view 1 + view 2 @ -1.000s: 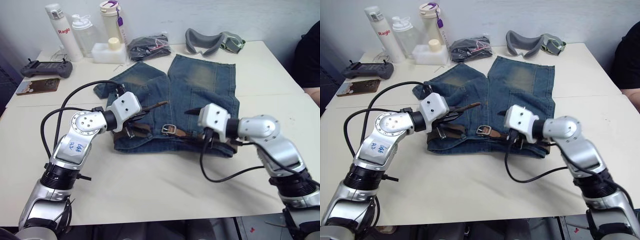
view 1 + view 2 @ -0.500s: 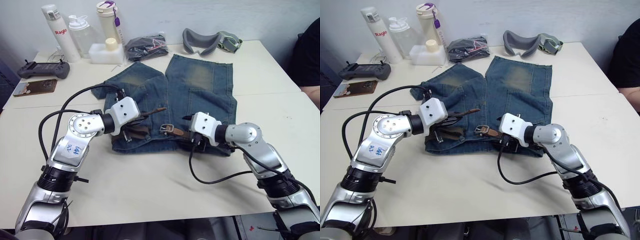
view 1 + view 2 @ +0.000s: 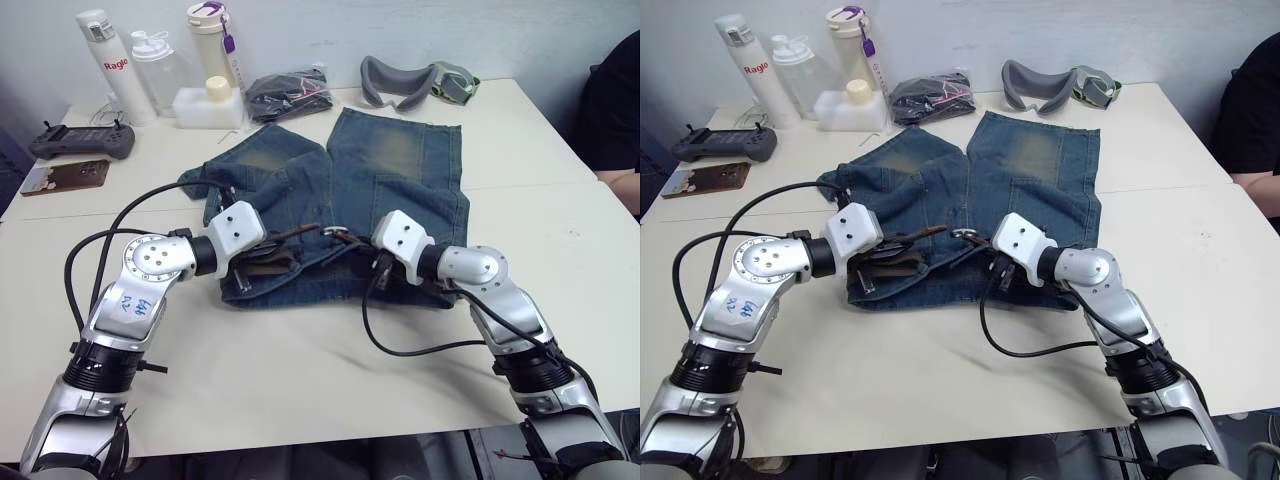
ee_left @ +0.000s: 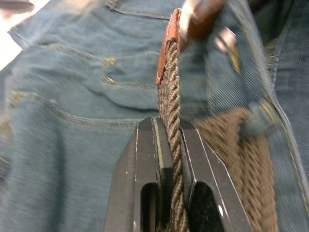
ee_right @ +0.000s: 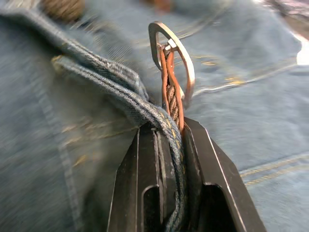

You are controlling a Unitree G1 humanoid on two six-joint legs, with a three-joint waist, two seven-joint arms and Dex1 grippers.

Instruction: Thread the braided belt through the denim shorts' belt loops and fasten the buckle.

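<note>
Surface (image 3: 300, 370): white, carries everything. Denim shorts (image 3: 400, 170) lie flat mid-surface, waistband toward the near edge, legs toward the far edge. Braided belt (image 3: 262, 262) runs along the waistband, partly under denim; its tan tip (image 3: 300, 232) sticks up off the fabric, pointing toward the buckle.

Left hand (image 4: 170, 126): fingers (image 4: 145, 159) clamped on the braided belt just behind the leather tip, strap running up between them. It sits over the waistband on the robot's left.

Right hand (image 5: 170, 126): clamped on a fold of waistband denim together with the belt's buckle end; buckle (image 5: 174, 53) stands up just past the fingertips, lifted off the shorts. Tip and buckle are near each other at waistband centre, not joined. Can't tell which belt loops the strap passes.

Far edge: grey goggles (image 3: 415, 82), black fabric bundle (image 3: 290, 95), three bottles (image 3: 160, 60) toward the far left corner, a controller (image 3: 82, 142) at the left edge.
</note>
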